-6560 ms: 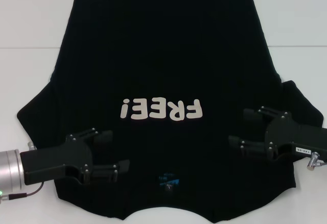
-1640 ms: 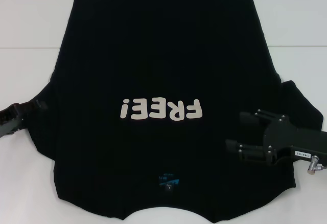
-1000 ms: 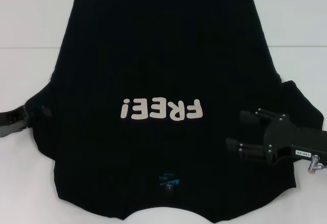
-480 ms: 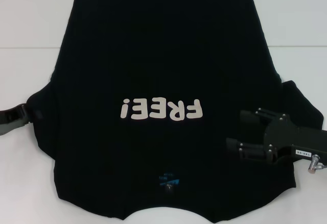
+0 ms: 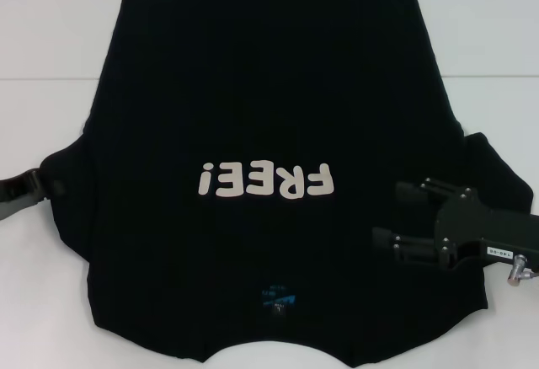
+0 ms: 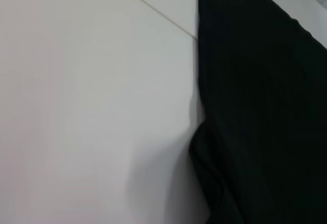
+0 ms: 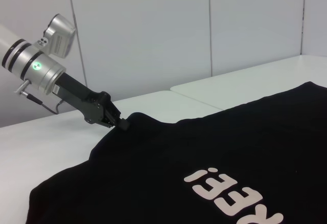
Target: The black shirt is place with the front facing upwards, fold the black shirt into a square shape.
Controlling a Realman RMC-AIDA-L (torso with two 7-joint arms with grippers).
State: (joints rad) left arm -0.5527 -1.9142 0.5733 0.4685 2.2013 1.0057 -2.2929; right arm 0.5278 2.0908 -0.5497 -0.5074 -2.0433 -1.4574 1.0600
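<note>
Black shirt (image 5: 269, 133) flat, left gripper (image 5: 52, 185) pinched on sleeve tip, right gripper (image 5: 402, 214) spread above cloth; pull sleeve outward w/o dragging body.

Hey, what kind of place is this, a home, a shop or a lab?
Probably a lab or test room: a bare white table, plain white panelled walls, and two robot arms working a black shirt, with no household items in view.
</note>
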